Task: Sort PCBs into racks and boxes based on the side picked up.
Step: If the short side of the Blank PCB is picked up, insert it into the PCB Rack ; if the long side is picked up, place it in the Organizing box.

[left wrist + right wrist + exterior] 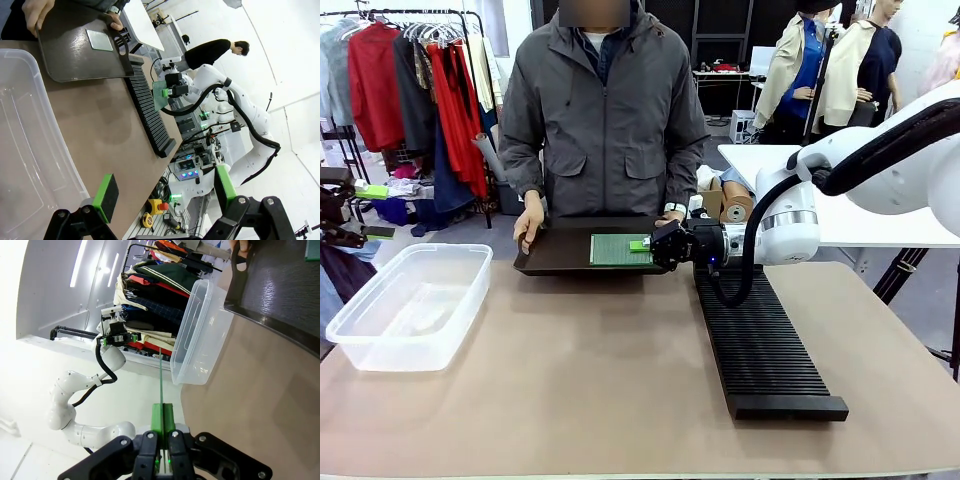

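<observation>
Right hand (162, 415) pinches a PCB (159, 92) edge-on by the tray; left hand (165, 192) is spread by the box (25, 150).

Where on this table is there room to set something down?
The widest bare patch is the table's middle, bordered by the clear tub on the left, the black rack on the right and the tray beyond. A narrower strip runs right of the rack. It is crowded at the tray, where the right tool holds a board.

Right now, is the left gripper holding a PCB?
No, the left gripper is open, its two fingers wide apart with nothing between them.
</observation>
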### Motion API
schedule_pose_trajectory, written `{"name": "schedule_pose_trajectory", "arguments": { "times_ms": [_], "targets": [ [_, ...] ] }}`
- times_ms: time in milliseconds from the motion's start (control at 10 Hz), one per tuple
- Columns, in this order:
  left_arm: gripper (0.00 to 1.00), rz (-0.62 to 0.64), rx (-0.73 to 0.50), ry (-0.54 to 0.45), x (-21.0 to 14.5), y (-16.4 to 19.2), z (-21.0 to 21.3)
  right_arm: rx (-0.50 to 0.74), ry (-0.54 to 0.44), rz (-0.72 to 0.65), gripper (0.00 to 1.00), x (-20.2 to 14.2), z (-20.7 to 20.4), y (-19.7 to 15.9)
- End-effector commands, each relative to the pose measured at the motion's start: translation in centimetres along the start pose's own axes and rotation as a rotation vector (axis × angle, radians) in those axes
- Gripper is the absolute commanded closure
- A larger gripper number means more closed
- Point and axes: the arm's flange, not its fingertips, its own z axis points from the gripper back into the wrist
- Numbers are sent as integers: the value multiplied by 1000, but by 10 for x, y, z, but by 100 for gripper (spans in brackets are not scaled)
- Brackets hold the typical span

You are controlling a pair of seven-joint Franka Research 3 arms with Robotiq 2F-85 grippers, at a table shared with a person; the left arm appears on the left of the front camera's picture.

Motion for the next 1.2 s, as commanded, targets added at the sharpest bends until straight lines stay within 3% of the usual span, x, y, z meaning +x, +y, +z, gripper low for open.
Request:
{"name": "schedule_pose_trajectory", "arguments": {
  "times_ms": [0,600,1100],
  "targets": [
    [0,10,2,-1,0,-1,1,2,-18,6,100,2,-2,1],
    [0,10,2,-1,0,-1,1,0,0,0,100,0,0,0],
    [0,10,2,-1,0,-1,1,30,51,164,100,12,71,35]
  ]
}}
